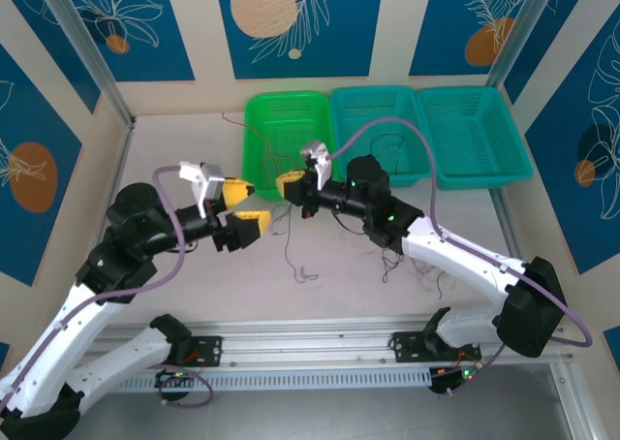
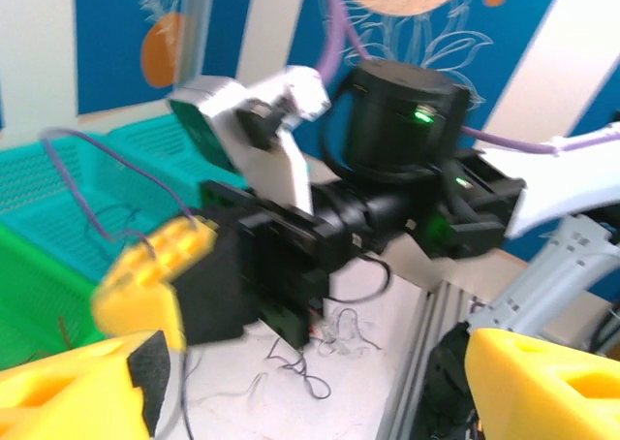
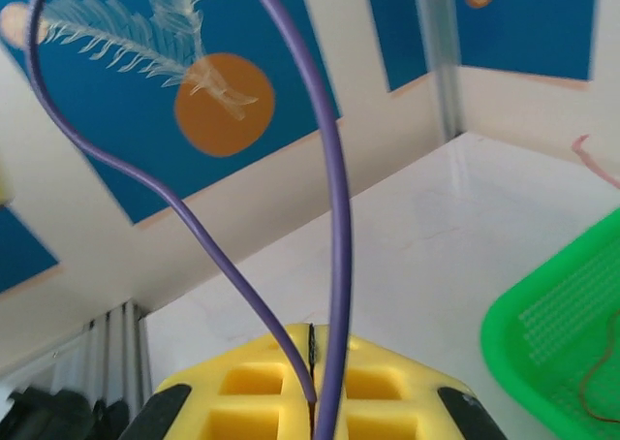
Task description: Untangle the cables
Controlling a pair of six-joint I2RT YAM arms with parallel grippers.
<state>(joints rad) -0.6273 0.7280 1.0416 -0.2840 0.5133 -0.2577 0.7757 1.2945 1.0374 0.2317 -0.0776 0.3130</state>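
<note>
Partly, some thin wiry cables point(image 1: 302, 273) are found in the green plastic basket point(image 1: 254, 106), others tangled on the white table point(image 1: 174, 140), one apparently pinched by the closed right gripper point(image 1: 286, 184), the left gripper point(image 1: 258, 207) being held agape.

Robot lab cell: aluminium mounting rail point(image 1: 320, 348), blue printed wall panels point(image 1: 295, 23), plastic baskets point(image 1: 475, 135), white table point(image 1: 242, 285).

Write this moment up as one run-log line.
left gripper: jaws open | right gripper: jaws shut, close beside left, grip on strand unclear | cables: loose strands on table, some in green basket
</note>
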